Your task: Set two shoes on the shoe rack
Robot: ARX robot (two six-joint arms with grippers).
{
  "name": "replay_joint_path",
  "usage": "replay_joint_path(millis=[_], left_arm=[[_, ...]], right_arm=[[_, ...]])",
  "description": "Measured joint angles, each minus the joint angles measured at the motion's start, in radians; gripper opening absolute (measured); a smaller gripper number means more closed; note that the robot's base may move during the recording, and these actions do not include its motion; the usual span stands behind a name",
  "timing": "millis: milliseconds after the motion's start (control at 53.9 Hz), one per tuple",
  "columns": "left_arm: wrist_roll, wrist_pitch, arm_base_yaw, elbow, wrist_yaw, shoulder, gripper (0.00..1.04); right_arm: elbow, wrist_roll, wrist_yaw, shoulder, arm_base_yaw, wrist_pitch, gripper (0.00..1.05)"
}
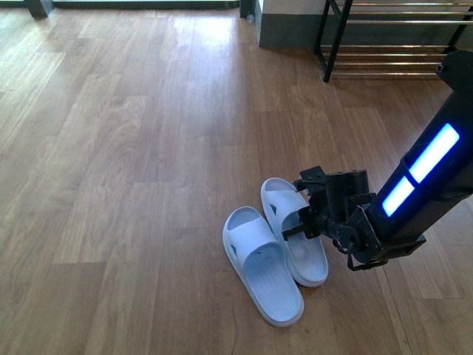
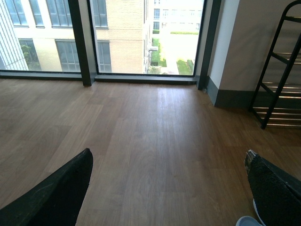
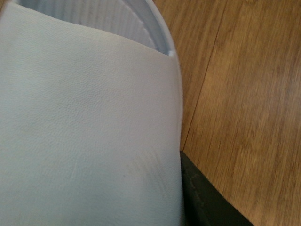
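Where wood-plank floor (image 1: 111, 148) meets tall windows (image 2: 122, 33), right pincer (image 1: 298, 212) at pale sandal (image 1: 308, 260), grip unclear, left pincer (image 2: 168, 157) spread.

Pale blue-white sandals (image 1: 262, 275), brown wood-grain floor (image 1: 111, 185), black-framed rack (image 1: 333, 44) with chrome bars, black arm (image 1: 436, 194) with blue lights

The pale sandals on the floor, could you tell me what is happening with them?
The right gripper is down at the strap of one sandal; whether it is shut is unclear. The other sandal lies beside it on the floor. The left gripper hangs open. The shoe rack stands further back, with neither sandal on it.
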Motion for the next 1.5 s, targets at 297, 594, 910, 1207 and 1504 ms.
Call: replay_joint_path(millis=[297, 594, 910, 1207, 1504], left_arm=[[0.0, 0.0, 0.0, 0.0, 0.0, 0.0, 0.95], [0.0, 0.0, 0.0, 0.0, 0.0, 0.0, 0.95], [0.0, 0.0, 0.0, 0.0, 0.0, 0.0, 0.95], [0.0, 0.0, 0.0, 0.0, 0.0, 0.0, 0.95], [0.0, 0.0, 0.0, 0.0, -0.002, 0.0, 0.95]], right_arm=[[-0.259, 0.087, -0.005, -0.19, -0.024, 0.146, 0.01], [-0.865, 0.127, -0.106, -0.803, -0.098, 0.247, 0.01], [-1.261, 0.109, -0.185, -1.481, -0.139, 0.034, 0.01], [-1.369, 0.131, -0.173, -1.801, -0.138, -0.075, 0.01], [-1.369, 0.131, -0.174, -1.801, -0.137, -0.076, 0.01]])
